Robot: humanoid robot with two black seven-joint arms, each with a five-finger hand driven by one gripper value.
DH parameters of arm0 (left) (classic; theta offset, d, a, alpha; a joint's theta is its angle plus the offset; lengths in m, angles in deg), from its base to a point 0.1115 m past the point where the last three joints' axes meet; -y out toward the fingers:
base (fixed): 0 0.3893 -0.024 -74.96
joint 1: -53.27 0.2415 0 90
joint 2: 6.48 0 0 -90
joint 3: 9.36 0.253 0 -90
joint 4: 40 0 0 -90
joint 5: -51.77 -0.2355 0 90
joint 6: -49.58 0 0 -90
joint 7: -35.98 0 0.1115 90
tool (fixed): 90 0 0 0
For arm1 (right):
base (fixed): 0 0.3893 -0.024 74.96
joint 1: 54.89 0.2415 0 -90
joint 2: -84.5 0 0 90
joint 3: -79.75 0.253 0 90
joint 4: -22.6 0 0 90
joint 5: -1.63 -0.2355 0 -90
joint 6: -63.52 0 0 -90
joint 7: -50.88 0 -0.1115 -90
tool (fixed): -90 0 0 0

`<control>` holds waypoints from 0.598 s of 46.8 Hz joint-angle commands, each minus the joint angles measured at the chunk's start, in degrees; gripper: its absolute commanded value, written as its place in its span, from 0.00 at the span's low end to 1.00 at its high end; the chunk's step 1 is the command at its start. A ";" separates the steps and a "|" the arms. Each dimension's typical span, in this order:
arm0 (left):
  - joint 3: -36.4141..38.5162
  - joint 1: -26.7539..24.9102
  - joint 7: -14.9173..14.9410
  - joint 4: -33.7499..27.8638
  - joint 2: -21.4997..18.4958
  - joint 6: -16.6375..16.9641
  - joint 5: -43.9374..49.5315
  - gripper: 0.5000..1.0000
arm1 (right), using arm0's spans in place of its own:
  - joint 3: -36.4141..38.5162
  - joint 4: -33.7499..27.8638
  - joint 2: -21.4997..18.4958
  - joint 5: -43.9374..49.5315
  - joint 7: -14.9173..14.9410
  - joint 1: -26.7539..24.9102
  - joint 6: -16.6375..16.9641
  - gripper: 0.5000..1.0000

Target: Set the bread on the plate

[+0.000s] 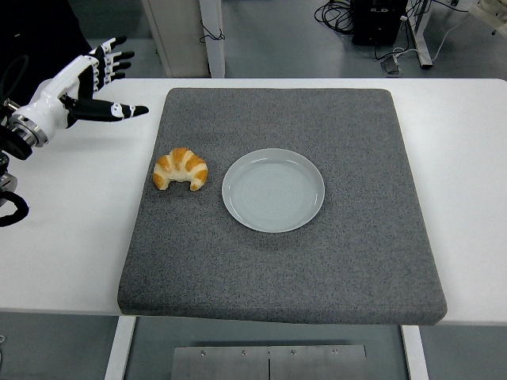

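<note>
Bread point(181, 169), a golden croissant, lies on the left part of a grey mat point(348, 261) that covers most of the white surface point(467, 174). Its curved back faces away from the camera and its two tips point toward the near edge. Just to its right, apart from it by a narrow strip of mat, sits a round pale plate point(273, 189) with nothing on it, roughly in the middle of the mat.

Only the left hand point(79, 89) shows, coming in at the upper left corner over the bare surface beside the mat's far left corner. It is wide open and holds nothing: the thumb sticks out to the right toward the mat, and the other fingers point(113, 57) are spread and point up and to the right. The hand is well apart from the bread, farther back and to the left of it

Behind the surface, grey floor, white legs and some cables can be seen
</note>
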 commanded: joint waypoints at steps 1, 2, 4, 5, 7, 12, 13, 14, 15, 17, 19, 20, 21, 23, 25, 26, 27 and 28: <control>0.25 -0.07 0.45 -1.38 -1.03 0.01 -3.25 0.94 | 0.01 0.00 0.00 0.00 0.08 -0.01 -0.07 1.00; 0.51 -0.07 0.63 -1.55 -1.21 0.01 -4.22 0.94 | -0.08 0.00 0.00 0.00 0.00 -0.01 0.02 1.00; 0.95 -0.16 0.98 -1.82 -1.47 0.01 -5.98 0.94 | 0.01 0.00 0.00 0.00 -0.01 -0.01 0.02 1.00; 1.13 -0.25 1.33 -1.91 -1.65 -0.08 -6.86 0.94 | 0.01 0.00 0.00 0.00 -0.01 -0.01 -0.07 1.00; 1.39 -0.51 1.85 -2.25 -1.65 -0.08 -8.62 0.94 | -0.08 0.00 0.00 0.00 -0.01 -0.01 0.02 1.00; 2.88 -0.60 2.21 -3.40 -2.61 -0.17 -14.24 0.94 | 0.01 0.00 0.00 0.00 -0.01 -0.01 -0.07 1.00; 3.23 -0.60 2.21 -3.75 -2.79 -0.17 -15.12 0.94 | 0.01 0.00 0.00 0.00 -0.01 -0.01 0.02 1.00; 3.41 -0.60 2.21 -4.01 -2.96 -0.17 -15.82 0.94 | 0.01 0.00 0.00 0.00 -0.01 -0.01 -0.07 1.00; 3.59 -0.60 2.21 -4.28 -3.05 -0.17 -16.44 0.94 | 0.01 0.00 0.00 0.00 -0.01 -0.01 0.02 1.00; 3.85 -0.60 2.30 -4.63 -3.14 -0.17 -17.23 0.94 | 0.01 0.00 0.00 0.00 -0.01 -0.01 0.02 1.00; 4.11 -0.60 2.38 -4.72 -3.14 -0.17 -17.85 0.94 | 0.01 0.00 0.00 0.00 -0.01 -0.01 0.02 1.00; 4.29 -0.69 2.56 -4.72 -3.14 -0.17 -18.11 0.94 | 0.01 0.00 0.00 0.00 -0.01 -0.01 0.02 1.00; 4.38 -0.78 2.73 -4.72 -3.05 -0.17 -18.46 0.94 | 0.01 0.00 0.00 0.00 -0.01 -0.01 -0.07 1.00; 4.64 -0.78 3.26 -4.72 -3.05 -0.17 -19.17 0.94 | 0.01 0.00 0.00 0.00 -0.01 -0.01 -0.07 1.00; 5.17 -0.86 3.79 -4.72 -2.97 -0.17 -19.96 0.94 | 0.01 0.00 0.00 0.00 -0.01 -0.01 0.02 1.00; 5.34 -0.95 3.97 -4.72 -2.88 -0.17 -20.40 0.94 | 0.01 0.00 0.00 0.00 -0.01 -0.01 0.02 1.00; 5.43 -1.04 4.05 -4.72 -2.79 -0.17 -20.75 0.94 | 0.01 0.00 0.00 0.00 -0.01 -0.01 0.02 1.00; 5.52 -1.13 4.14 -4.72 -2.70 -0.17 -21.10 0.94 | -0.08 0.00 0.00 0.00 -0.01 -0.01 0.02 1.00</control>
